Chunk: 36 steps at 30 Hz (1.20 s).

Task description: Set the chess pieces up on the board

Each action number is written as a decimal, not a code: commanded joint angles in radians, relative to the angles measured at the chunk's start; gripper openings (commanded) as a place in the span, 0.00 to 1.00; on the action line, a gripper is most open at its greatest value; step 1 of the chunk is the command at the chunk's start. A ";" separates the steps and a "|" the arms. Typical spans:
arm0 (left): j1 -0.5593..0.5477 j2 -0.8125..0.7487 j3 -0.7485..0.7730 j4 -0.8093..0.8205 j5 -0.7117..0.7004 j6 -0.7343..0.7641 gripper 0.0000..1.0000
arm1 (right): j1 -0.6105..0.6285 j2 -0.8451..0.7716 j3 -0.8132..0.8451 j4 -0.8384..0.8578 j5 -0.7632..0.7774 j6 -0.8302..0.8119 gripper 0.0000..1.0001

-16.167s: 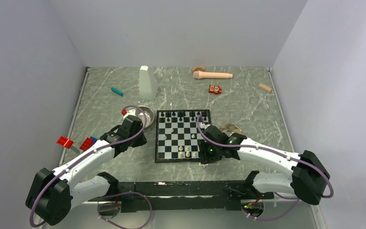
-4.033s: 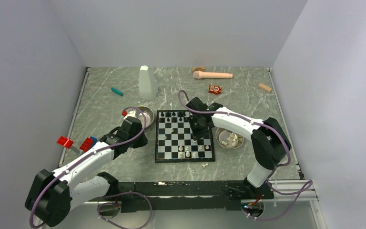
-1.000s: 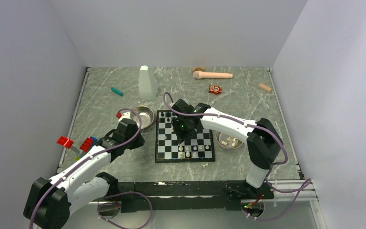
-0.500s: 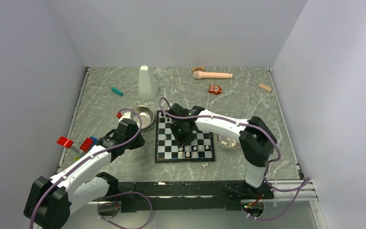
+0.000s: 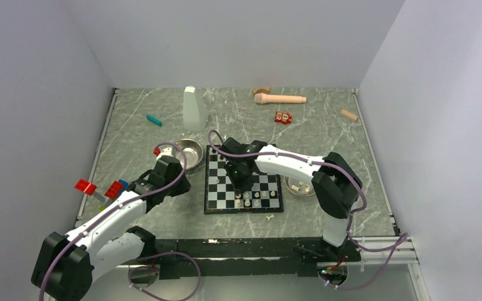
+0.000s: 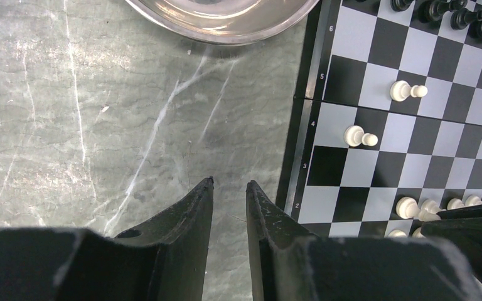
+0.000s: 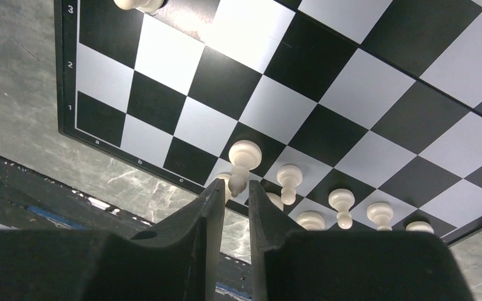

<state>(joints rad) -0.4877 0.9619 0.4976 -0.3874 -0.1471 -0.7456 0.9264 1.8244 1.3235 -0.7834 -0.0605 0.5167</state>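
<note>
Presently your right gripper (image 7: 231,185) hangs over the near rows of the black-and-white checkered chessboard (image 7: 163,56), jaws set narrowly about the head of a small cream pawn (image 7: 245,153), its base at twelve o'clock from the fingertips; whether it is clamped cannot be told.

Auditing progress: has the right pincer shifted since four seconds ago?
Yes. The right pincer moved left across the board, from its right-hand columns toward the middle ones.

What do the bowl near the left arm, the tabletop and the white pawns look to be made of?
Bowl: polished steel, by its mirror sheen. Tabletop: grey-green marble-look surface with white veins, possibly laminate. White pawns: smooth cream plastic, probably; matte, uniform colour.
</note>
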 commanded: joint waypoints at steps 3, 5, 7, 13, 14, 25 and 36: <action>0.003 -0.002 0.010 -0.003 0.002 0.006 0.31 | 0.009 0.016 0.029 0.016 0.020 -0.004 0.22; 0.003 -0.003 0.010 -0.002 0.003 0.006 0.31 | 0.012 0.018 0.035 0.015 0.025 -0.011 0.20; 0.004 -0.003 0.009 -0.004 0.002 0.006 0.31 | 0.016 0.021 0.044 0.013 0.027 -0.017 0.20; 0.003 0.000 0.015 -0.006 0.001 0.008 0.31 | 0.034 0.034 0.082 0.003 0.023 -0.042 0.18; 0.004 -0.001 0.016 -0.008 0.002 0.008 0.31 | 0.037 0.035 0.085 0.002 0.021 -0.045 0.18; 0.002 0.009 0.021 -0.003 0.007 0.008 0.31 | 0.069 0.038 0.097 0.002 -0.022 -0.092 0.18; 0.009 -0.023 0.002 -0.006 -0.007 -0.012 0.34 | 0.093 0.039 0.088 0.008 -0.058 -0.115 0.18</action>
<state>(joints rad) -0.4870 0.9661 0.4976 -0.3889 -0.1474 -0.7464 1.0080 1.8648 1.3815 -0.7845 -0.0990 0.4236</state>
